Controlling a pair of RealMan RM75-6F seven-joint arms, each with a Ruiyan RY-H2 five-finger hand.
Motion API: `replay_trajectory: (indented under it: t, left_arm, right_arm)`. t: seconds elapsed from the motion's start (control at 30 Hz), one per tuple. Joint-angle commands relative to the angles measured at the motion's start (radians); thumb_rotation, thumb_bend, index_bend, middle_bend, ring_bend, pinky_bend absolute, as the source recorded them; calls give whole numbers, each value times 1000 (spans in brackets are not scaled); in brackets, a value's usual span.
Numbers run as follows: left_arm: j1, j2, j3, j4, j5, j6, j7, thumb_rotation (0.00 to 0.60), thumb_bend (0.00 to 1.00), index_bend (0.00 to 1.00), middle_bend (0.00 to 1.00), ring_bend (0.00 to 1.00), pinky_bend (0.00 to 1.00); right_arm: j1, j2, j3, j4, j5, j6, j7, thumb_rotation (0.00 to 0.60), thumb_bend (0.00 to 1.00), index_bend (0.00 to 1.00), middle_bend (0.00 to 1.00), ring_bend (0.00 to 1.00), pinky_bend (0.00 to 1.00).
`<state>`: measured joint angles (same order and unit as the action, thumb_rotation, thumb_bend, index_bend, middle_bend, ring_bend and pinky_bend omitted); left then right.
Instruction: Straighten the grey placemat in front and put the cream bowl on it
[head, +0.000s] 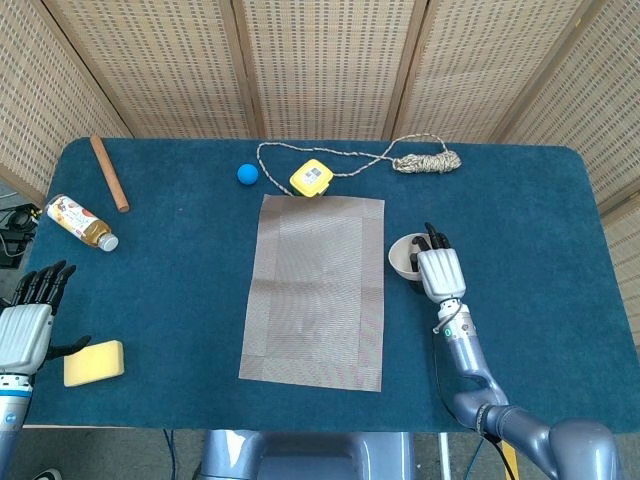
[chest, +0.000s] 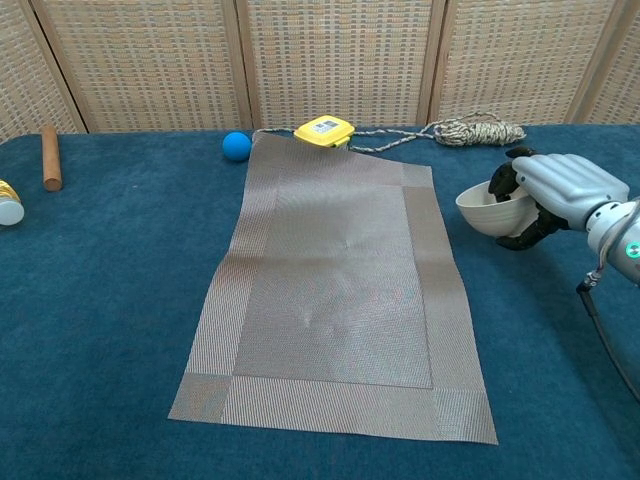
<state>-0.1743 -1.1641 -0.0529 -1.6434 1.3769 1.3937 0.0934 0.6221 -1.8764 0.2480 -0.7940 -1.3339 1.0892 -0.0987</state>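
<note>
Right hand (chest: 560, 188) gripping cream bowl (chest: 490, 210), lifted just right of grey placemat (head: 316, 290) (long axis running away from robot). Mat lying to the left. Left hand (head: 25, 330) spread, idle, far off.

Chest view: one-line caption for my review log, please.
Right hand holds the cream bowl just right of the grey placemat, fingers hooked over its rim.
</note>
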Motion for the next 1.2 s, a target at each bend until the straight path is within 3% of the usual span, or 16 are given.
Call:
replay_trajectory:
  t: [0.03, 0.3, 0.53, 0.8, 1.2]
  left_arm:
    - [0, -1, 0, 0, 1, -1, 2, 600, 106, 9, 0, 0, 0]
    - [2, 1, -8, -4, -2, 0, 1, 600, 106, 9, 0, 0, 0]
    - [2, 6, -9, -3, -4, -9, -6, 600, 106, 9, 0, 0, 0]
    - [-1, 1, -6, -1, 2, -17, 1, 600, 106, 9, 0, 0, 0]
    - [-6, -10, -1, 2, 6, -30, 19, 600, 106, 9, 0, 0, 0]
  right_arm:
    - [7, -3, 6, 6, -5, 16, 15, 600, 415, 796, 366, 61, 244]
    - [82, -48, 69, 107, 21, 12, 51, 600, 415, 798, 366, 67, 247]
    - [167, -83, 134, 288, 89, -91, 83, 600, 410, 795, 366, 76, 245]
    - [219, -110, 168, 501, 147, -194, 76, 600, 379, 787, 353, 76, 231]
    - [221, -97, 206, 636, 215, -313, 47, 600, 366, 780, 340, 76, 211]
